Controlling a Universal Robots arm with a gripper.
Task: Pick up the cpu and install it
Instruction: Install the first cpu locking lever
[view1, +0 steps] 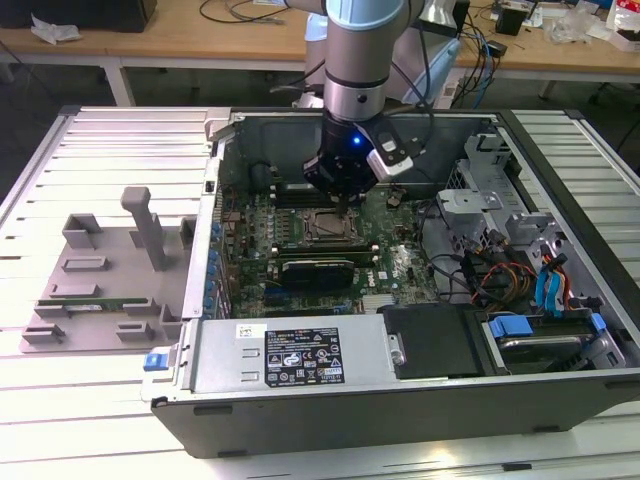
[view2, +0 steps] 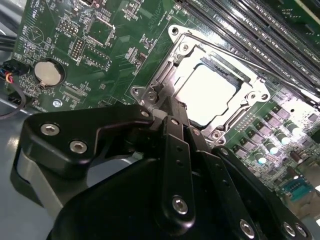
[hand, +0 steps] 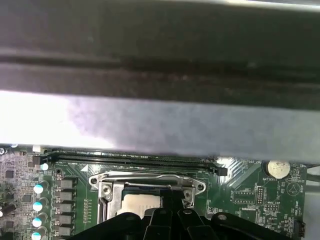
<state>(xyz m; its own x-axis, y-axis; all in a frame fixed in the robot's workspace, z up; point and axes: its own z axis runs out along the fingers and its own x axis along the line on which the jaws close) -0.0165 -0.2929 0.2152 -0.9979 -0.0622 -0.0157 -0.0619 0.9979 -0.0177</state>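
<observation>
Your gripper (view1: 345, 197) hangs at upper centre of the exterior view, just above the socket (view2: 212, 90). Its fingers (view2: 172, 117) are pressed together, holding nothing. The cpu (view2: 205, 95) lies in the socket.

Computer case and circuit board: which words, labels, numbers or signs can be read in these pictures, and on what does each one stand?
Sticker on the grey metal cover: dense print, too small to read.
Circuit board: white markings in both wrist views, too blurred to read.
Chip: pale top, no text legible.
So no text can be quoted.
</observation>
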